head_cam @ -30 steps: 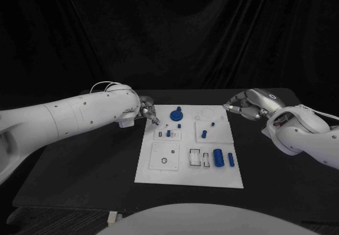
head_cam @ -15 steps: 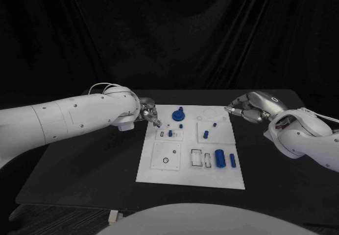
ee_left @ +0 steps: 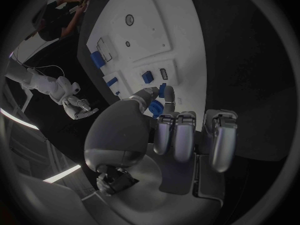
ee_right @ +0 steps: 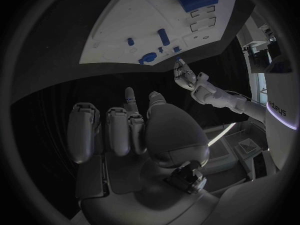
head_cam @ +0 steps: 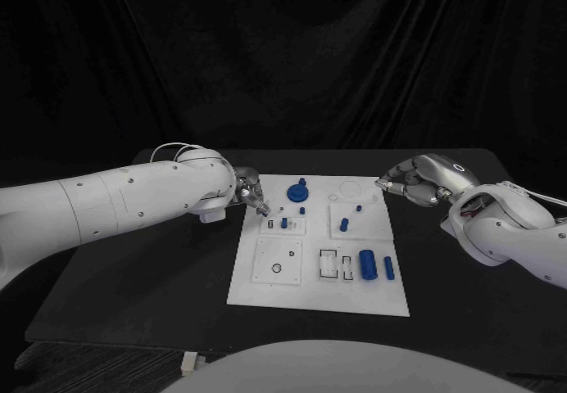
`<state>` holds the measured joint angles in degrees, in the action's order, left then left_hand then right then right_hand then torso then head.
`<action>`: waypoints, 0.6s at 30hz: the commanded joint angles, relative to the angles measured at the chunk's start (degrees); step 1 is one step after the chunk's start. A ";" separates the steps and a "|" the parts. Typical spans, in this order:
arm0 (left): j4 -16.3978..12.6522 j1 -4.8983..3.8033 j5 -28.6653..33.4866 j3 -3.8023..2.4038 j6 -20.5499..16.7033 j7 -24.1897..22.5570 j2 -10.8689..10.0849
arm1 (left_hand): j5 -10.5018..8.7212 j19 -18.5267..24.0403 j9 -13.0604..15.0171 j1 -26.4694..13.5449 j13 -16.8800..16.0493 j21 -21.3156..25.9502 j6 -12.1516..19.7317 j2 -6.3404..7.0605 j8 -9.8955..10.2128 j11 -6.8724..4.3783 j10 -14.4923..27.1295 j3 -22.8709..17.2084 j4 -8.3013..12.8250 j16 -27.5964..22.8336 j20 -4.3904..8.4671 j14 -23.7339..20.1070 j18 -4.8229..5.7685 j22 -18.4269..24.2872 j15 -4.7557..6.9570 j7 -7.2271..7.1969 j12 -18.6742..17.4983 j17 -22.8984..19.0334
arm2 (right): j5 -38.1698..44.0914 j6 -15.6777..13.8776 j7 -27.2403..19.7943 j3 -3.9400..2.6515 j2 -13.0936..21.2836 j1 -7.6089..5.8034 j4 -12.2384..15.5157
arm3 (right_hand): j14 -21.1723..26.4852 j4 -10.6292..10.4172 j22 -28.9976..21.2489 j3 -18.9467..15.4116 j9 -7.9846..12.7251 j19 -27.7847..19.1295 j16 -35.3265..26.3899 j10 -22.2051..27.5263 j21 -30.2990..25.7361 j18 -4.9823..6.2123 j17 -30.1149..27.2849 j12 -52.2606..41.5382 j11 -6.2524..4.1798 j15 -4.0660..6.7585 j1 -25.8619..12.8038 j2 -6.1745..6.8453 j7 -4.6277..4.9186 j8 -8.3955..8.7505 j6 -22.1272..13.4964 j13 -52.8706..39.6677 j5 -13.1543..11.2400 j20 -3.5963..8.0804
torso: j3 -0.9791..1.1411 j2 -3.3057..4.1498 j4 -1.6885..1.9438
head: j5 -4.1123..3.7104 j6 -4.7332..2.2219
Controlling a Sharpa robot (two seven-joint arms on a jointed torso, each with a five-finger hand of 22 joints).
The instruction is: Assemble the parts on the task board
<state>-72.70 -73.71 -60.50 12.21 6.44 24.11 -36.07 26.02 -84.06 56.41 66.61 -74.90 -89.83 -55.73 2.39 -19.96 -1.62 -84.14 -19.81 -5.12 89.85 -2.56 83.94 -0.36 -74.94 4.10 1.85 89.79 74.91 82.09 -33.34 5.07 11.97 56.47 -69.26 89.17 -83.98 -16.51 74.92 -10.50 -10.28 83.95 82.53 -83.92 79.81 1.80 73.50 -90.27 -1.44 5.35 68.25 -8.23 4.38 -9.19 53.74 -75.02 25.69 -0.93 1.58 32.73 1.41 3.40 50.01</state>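
Left hand (head_cam: 248, 193) in the head view sits at the board's (head_cam: 310, 291) upper left edge, fingers drawn together on what looks like a small blue part. Right hand (head_cam: 408, 182) hangs curled off the upper right corner. Blue parts (head_cam: 368, 265) lie at the board's right. Left wrist view: fingertips (ee_left: 169, 96) at a part (ee_left: 147, 77), most likely holding it. Right wrist view: fingers (ee_right: 112, 130) curled, empty.

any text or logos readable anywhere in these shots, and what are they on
Partly readable, roughly "...deus": pale lettering on the robot's white body in the right wrist view; too blurred to quote surely.
No readable text on the white rectangular task board.
A small ring mark on the silver right hand, not lettering.
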 commanded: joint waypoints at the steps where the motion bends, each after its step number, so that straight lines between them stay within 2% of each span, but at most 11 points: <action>1: 0.11 0.38 0.17 -0.05 -1.02 0.00 0.31 | 0.06 -5.94 0.09 -0.48 -15.10 -0.17 -0.40 -0.14 0.23 -0.38 -5.86 -0.38 -0.10 0.15 0.39 6.06 0.36 -15.06 0.26 -0.03 0.21 15.09 | 0.04 -0.01 0.16 -0.04 0.06 0.14 0.09 | -3.23 0.03 11.67 -0.21 0.09 2.57 -0.26 -6.08 -0.34 0.77 -0.07 0.27 0.35 -0.47 0.48 0.02 0.11 0.22 0.16 -14.98 0.13 -0.45 | -0.01 0.03 -0.07 | 0.24 -0.01; 6: 0.24 0.86 0.17 -0.04 -1.04 0.12 0.63 | 0.07 -5.94 0.12 -0.54 -15.10 -0.17 -0.47 -0.16 0.22 -0.39 -5.86 -0.45 -0.11 0.15 0.40 6.06 0.36 -15.06 0.27 -0.04 0.21 15.09 | 0.04 -0.10 0.09 -0.04 0.08 0.15 0.06 | -3.20 0.05 11.62 -0.21 0.09 2.52 -0.34 -6.08 -0.48 0.81 -0.25 0.27 0.35 -0.47 0.53 0.02 0.11 0.23 0.16 -14.98 0.15 -0.45 | 0.00 -0.01 -0.03 | -0.01 -0.01; 18: 1.18 1.35 0.17 -0.04 -1.19 0.16 1.72 | 0.08 -5.94 0.14 -0.63 -15.10 -0.17 -0.53 -0.20 0.21 -0.40 -5.86 -0.53 -0.14 0.15 0.40 6.06 0.36 -15.06 0.28 -0.05 0.21 15.09 | 0.04 0.01 0.15 -0.04 0.04 0.15 -0.05 | -3.20 0.06 11.61 -0.21 0.09 2.52 -0.36 -6.08 -0.50 0.81 -0.29 0.27 0.36 -0.47 0.54 0.02 0.11 0.23 0.16 -14.98 0.15 -0.45 | -0.01 -0.02 0.00 | 0.10 -0.01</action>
<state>-71.53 -72.48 -60.50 12.22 5.77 24.50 -34.49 26.00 -84.06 56.45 66.31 -74.90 -89.83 -55.81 2.23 -19.95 -1.62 -84.14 -19.96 -5.28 89.85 -2.57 83.94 -0.36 -74.93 4.10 1.95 89.80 74.91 82.04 -33.35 5.06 11.97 56.47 -69.24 89.13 -83.97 -16.51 74.91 -10.50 -10.28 83.95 82.53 -83.90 79.42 1.80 73.27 -90.31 -1.45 5.35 68.23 -8.22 4.38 -9.19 53.74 -75.04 25.69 -0.93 1.57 32.72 1.38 3.39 50.01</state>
